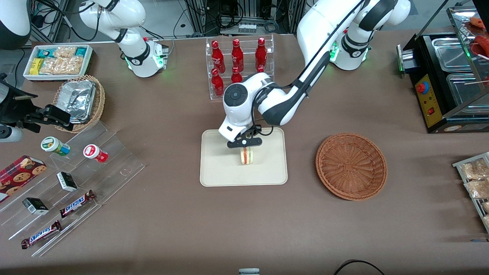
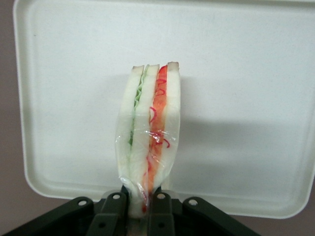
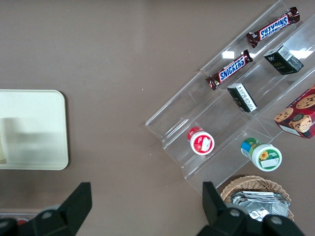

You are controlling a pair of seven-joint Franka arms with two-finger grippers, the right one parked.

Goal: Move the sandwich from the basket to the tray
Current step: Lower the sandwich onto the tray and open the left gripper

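Gripper (image 2: 139, 209) over tray (image 1: 214, 172) — fingers clamped on sandwich (image 2: 147, 137) edge; soft, light, slick-wrapped — grip lightly.

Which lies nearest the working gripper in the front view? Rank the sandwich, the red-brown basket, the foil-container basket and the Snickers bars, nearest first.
The gripper hangs over the tray.
1. Sandwich: pinched between the fingers, above the tray.
2. Red-brown basket: beside the tray, toward the working arm's end.
3 and 4. Foil-container basket and Snickers bars: toward the parked arm's end; too close to call.
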